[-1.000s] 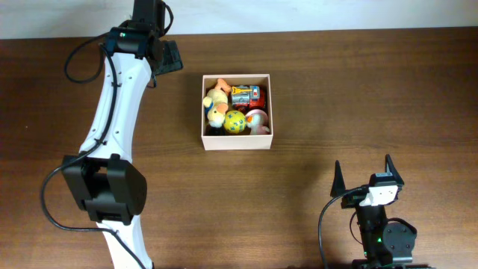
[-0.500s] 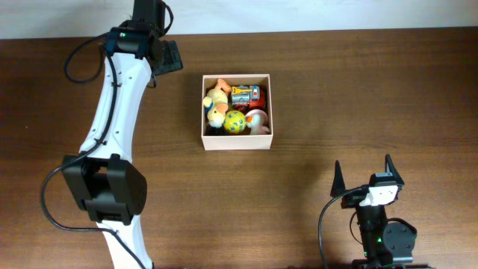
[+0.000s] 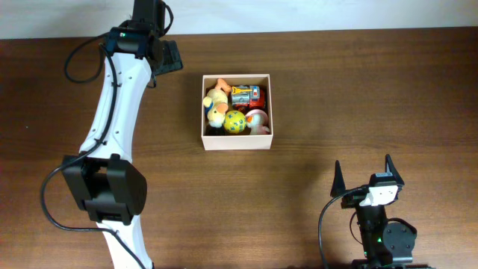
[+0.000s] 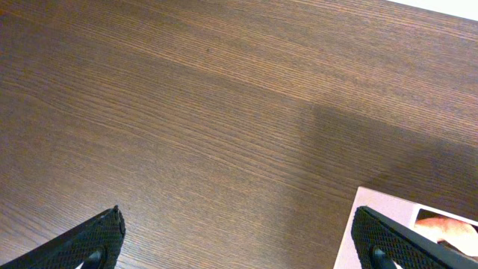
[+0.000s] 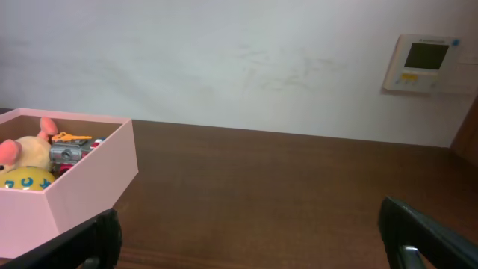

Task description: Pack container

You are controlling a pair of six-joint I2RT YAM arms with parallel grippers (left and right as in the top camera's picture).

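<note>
The container (image 3: 237,142) sits mid-table (image 3: 373,90), filled with toys (image 3: 234,122). The left gripper (image 3: 166,56) hovers beside its far-left corner and the right gripper (image 3: 364,178) is well apart. Both are spread wide and empty. Packing appears complete, so the next move is probably parking both arms.

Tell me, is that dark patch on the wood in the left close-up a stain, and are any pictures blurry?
Left wrist view: it looks like a soft shadow on the table, beside the container corner. Overhead: even light, sharp, no glare. Right wrist view: slightly soft, and the container's wall is pale pink.
</note>
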